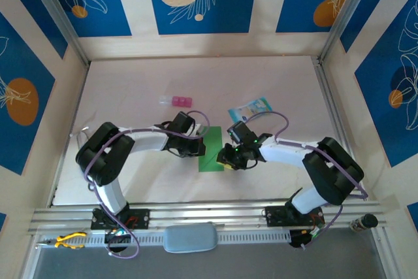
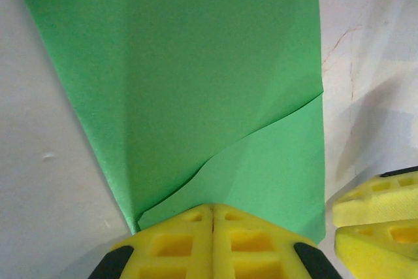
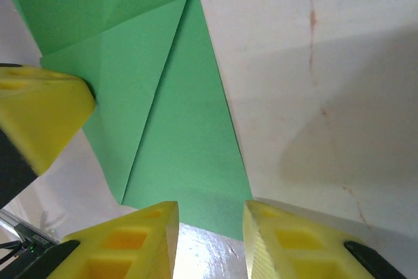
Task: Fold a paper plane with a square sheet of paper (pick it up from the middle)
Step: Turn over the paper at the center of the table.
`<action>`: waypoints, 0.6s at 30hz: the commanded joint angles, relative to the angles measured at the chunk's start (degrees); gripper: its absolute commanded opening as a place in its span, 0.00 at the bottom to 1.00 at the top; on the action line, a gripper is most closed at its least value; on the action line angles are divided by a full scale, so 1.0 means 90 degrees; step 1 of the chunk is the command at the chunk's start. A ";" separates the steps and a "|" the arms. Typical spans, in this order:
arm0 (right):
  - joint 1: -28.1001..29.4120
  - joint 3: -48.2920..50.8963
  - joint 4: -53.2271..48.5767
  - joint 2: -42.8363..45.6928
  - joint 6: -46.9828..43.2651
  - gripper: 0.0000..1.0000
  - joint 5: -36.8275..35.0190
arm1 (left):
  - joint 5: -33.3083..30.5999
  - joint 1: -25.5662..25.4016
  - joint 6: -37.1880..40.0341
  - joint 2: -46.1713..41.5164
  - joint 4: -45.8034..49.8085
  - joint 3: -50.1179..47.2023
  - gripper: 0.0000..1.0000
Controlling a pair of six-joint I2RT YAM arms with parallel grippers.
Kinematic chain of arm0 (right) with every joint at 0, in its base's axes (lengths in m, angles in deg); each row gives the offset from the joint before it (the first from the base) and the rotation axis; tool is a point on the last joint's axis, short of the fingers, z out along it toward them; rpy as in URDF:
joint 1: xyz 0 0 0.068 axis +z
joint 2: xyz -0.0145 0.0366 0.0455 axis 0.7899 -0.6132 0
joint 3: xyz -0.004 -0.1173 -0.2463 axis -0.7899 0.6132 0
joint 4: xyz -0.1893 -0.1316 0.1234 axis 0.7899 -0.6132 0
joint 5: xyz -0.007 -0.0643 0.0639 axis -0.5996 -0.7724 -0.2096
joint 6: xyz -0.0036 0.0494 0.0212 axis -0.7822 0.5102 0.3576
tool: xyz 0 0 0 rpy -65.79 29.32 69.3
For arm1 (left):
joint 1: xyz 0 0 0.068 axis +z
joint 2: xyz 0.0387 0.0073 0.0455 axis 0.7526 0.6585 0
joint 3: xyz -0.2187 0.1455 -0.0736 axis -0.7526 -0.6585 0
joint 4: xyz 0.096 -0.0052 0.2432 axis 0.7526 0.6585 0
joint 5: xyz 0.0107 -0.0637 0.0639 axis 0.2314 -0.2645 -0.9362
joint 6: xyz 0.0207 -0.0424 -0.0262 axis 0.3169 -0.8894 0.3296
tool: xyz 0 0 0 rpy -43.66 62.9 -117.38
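The square sheet of paper point(image 1: 210, 160) lies flat on the pale bench point(image 1: 130, 89), in the middle, between the two wrists. It is already creased into a narrower strip that runs away from the arm bases. In the wrist views it shows slanting folded flaps whose edges cross its bright green surface.

The left gripper point(image 2: 212, 208) comes in from the left side of the sheet with its yellow fingers point(image 2: 176, 243) pressed together, no gap between them. Its tips sit right at the left edge of the paper. I cannot tell whether any paper is pinched in between.

The right gripper point(image 3: 210, 208) is at the sheet's near right part with its fingers apart. An end of the green strip lies in the gap between them, and neither finger closes on it. Each wrist view also catches the other gripper's yellow fingers close by, so the two are working just beside one another.

Farther back on the bench, a small pink block point(image 1: 176, 101) sits well apart from the paper to the left. A pale blue printed packet point(image 1: 249, 110) lies behind the right wrist.
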 commanded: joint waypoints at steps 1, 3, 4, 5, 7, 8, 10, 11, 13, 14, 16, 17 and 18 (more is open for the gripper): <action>0.0110 0.0004 0.0059 -0.0160 0.0107 0.32 -0.0171 | -0.0010 0.0061 -0.0027 0.0095 -0.0002 -0.0182 0.06; 0.0145 -0.0014 0.0134 -0.0259 0.0085 0.32 -0.0201 | -0.0009 0.0063 -0.0043 0.0105 0.0004 -0.0178 0.06; 0.0168 -0.0021 0.0153 -0.0306 0.0102 0.32 -0.0241 | -0.0013 0.0062 -0.0053 0.0114 0.0009 -0.0163 0.05; 0.0195 -0.0028 0.0176 -0.0348 0.0109 0.32 -0.0285 | -0.0008 0.0063 -0.0069 0.0120 -0.0004 -0.0170 0.06; 0.0224 -0.0057 0.0196 -0.0401 0.0089 0.31 -0.0349 | -0.0003 0.0060 -0.0086 0.0124 -0.0020 -0.0156 0.05; 0.0236 -0.0059 0.0236 -0.0401 0.0085 0.31 -0.0395 | -0.0001 0.0058 -0.0100 0.0130 -0.0029 -0.0157 0.05; 0.0242 -0.0056 0.0426 -0.0382 0.0015 0.32 -0.0351 | -0.0008 0.0056 -0.0109 0.0124 -0.0045 -0.0155 0.05; 0.0245 -0.0049 0.0533 -0.0358 -0.0023 0.34 -0.0323 | -0.0009 0.0064 -0.0103 0.0116 -0.0035 -0.0153 0.05; 0.0231 -0.0018 0.0820 -0.0315 -0.0121 0.38 -0.0257 | -0.0018 0.0064 -0.0103 0.0115 -0.0031 -0.0153 0.05; 0.0209 -0.0011 0.0944 -0.0313 -0.0161 0.40 -0.0209 | -0.0009 0.0062 -0.0094 0.0127 -0.0030 -0.0153 0.05; 0.0121 -0.0028 0.1243 -0.0367 -0.0290 0.44 -0.0003 | -0.0010 0.0063 -0.0099 0.0141 -0.0029 -0.0153 0.05; 0.0078 -0.0051 0.1347 -0.0417 -0.0331 0.45 0.0082 | -0.0009 0.0064 -0.0095 0.0140 -0.0030 -0.0153 0.05; 0.0046 -0.0069 0.1435 -0.0471 -0.0380 0.46 0.0167 | -0.0003 0.0057 -0.0093 0.0144 -0.0030 -0.0153 0.05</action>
